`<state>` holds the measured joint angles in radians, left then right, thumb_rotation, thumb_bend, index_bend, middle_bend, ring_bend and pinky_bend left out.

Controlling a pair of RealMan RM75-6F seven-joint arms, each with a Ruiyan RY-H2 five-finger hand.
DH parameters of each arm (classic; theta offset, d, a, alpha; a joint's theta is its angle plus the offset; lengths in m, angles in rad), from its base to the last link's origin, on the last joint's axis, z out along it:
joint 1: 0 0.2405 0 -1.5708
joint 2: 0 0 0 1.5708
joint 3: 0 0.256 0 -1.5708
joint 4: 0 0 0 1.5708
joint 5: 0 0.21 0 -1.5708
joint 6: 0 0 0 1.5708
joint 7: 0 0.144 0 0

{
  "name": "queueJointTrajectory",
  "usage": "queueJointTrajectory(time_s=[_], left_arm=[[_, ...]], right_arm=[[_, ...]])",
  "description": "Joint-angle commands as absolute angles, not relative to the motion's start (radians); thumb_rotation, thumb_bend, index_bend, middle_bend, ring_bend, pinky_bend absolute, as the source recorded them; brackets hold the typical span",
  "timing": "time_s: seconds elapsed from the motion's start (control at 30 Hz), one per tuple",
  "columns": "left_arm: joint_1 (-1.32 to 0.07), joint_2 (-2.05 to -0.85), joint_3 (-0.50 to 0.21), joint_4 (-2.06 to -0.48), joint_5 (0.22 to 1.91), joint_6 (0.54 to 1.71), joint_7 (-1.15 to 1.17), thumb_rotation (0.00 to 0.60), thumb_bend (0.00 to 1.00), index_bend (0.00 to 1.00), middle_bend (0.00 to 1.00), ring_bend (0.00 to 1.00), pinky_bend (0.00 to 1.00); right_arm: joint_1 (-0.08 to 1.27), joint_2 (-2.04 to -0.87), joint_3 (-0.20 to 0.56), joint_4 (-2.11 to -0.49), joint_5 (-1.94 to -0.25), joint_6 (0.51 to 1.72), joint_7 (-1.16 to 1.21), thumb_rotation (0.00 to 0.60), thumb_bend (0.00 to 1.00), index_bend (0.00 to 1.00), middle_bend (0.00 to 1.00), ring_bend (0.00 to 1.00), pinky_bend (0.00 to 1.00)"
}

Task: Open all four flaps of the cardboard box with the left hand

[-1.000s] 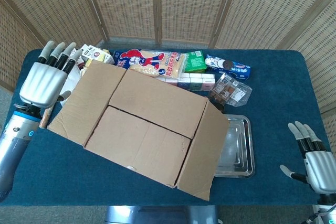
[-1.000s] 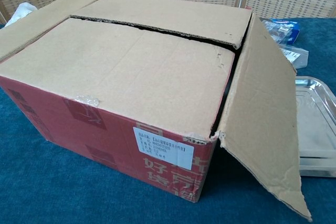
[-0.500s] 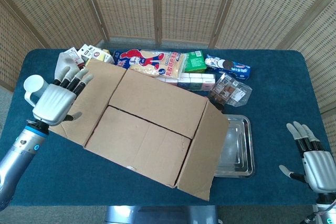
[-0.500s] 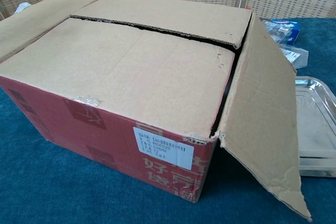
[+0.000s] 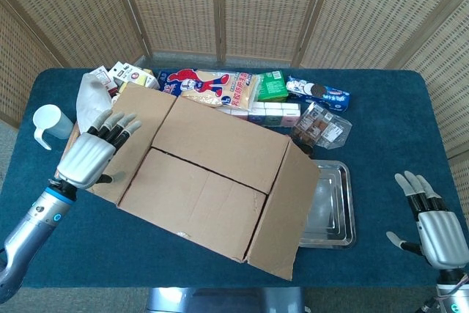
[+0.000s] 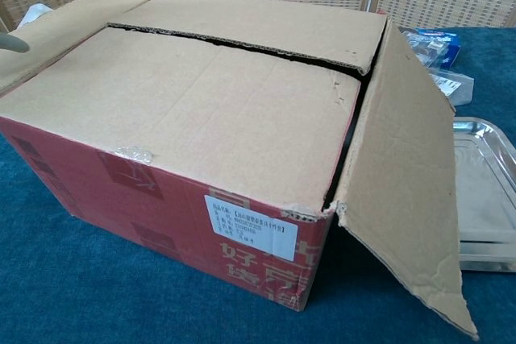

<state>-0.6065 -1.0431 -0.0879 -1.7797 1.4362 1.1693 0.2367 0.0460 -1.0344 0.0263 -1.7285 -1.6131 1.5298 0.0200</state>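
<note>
- The cardboard box sits mid-frame on the blue table; its two long flaps lie closed, while the side flaps at the frame's left and right are folded outward.
- The left hand, at the left of the head view, is over the outer edge of the left side flap, fingers spread, holding nothing.
- The right hand, lower right corner, is also spread and empty.
- A metal tray lies just beside the box's right flap.
- A white cup stands at the far left.
</note>
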Motion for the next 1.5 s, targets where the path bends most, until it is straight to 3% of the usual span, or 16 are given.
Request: queueJointTrajectory(time_s=[0.03,0.33,0.63,1.07,1.5], left_arm=[[-0.62,-1.087,-0.104,-1.779,1.429,1.164,0.256,0.6,0.1,0.0,0.0,0.0,0.0],[-0.681,-1.276,-0.18,-1.714,1.365,1.165,0.364,0.6,0.1,0.0,0.0,0.0,0.0],[-0.734,-1.383,-0.233,-1.639,1.326,1.159,0.412,0.6,0.1,0.0,0.0,0.0,0.0],[-0.803,-1.455,-0.287,-1.585,1.234,1.121,0.491,0.6,0.1,0.0,0.0,0.0,0.0],[-0.814,-1.453,-0.273,-1.612,1.209,1.115,0.52,0.6,0.1,0.0,0.0,0.0,0.0]], right_arm=[[0.047,-1.036,0.025,-1.728,-1.614,1.526,0.019,0.6,0.0,0.0,0.0,0.0,0.23],[0.05,-1.034,0.024,-1.727,-1.611,1.522,0.024,0.6,0.0,0.0,0.0,0.0,0.23],[0.051,-1.026,0.024,-1.727,-1.606,1.517,0.046,0.6,0.0,0.0,0.0,0.0,0.23],[0.051,-1.019,0.023,-1.728,-1.605,1.518,0.063,0.6,0.0,0.0,0.0,0.0,0.23],[0.05,-1.015,0.021,-1.729,-1.603,1.518,0.074,0.6,0.0,0.0,0.0,0.0,0.23]])
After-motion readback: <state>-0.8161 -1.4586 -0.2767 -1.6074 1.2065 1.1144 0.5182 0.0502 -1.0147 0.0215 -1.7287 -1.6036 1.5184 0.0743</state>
